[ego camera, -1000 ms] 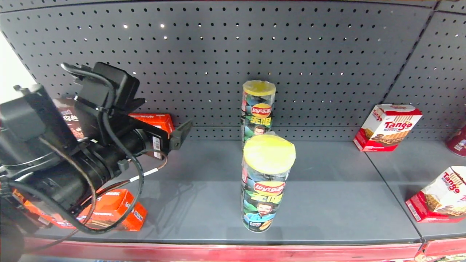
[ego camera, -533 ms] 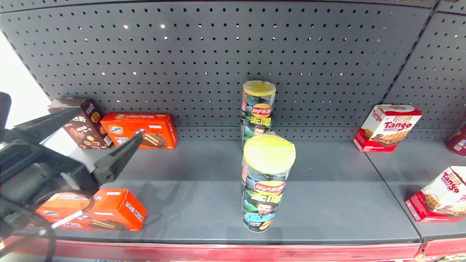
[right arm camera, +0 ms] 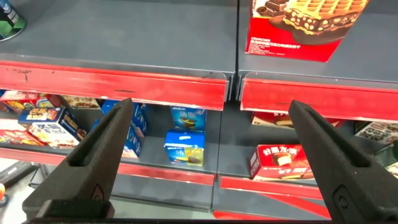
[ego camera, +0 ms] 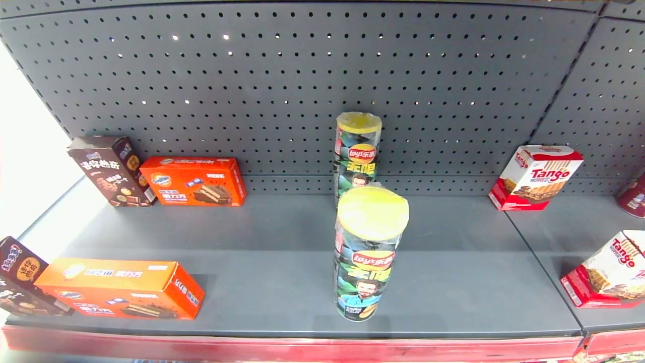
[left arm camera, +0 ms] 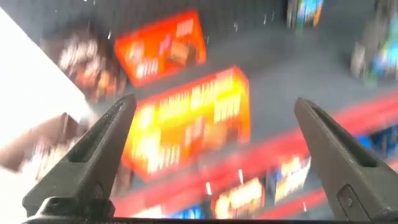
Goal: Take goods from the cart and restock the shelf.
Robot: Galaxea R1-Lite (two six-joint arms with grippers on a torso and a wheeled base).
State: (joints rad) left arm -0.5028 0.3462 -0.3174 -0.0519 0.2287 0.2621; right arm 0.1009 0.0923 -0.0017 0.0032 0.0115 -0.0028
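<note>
An orange box (ego camera: pixel 121 288) lies flat at the shelf's front left, with a second orange box (ego camera: pixel 194 180) standing against the pegboard behind it. Two chip cans with yellow lids stand mid-shelf, the near can (ego camera: pixel 368 252) in front of the far can (ego camera: pixel 357 151). In the left wrist view my left gripper (left arm camera: pixel 214 152) is open and holds nothing, hanging in front of and away from the front orange box (left arm camera: pixel 189 127). My right gripper (right arm camera: pixel 214 158) is open and holds nothing, out in front of the red shelf edge (right arm camera: pixel 124 84).
Brown snack boxes stand at back left (ego camera: pixel 110 170) and front left (ego camera: pixel 20 276). Red-and-white wafer boxes (ego camera: pixel 536 176) (ego camera: pixel 609 269) sit at the right. The grey shelf (ego camera: pixel 282 242) has bare room between the orange boxes and the cans. Lower shelves (right arm camera: pixel 186 146) hold more boxes.
My left arm has drawn back out of the head view to the lower left, uncovering the orange and brown boxes. The cans and boxes have not moved.
</note>
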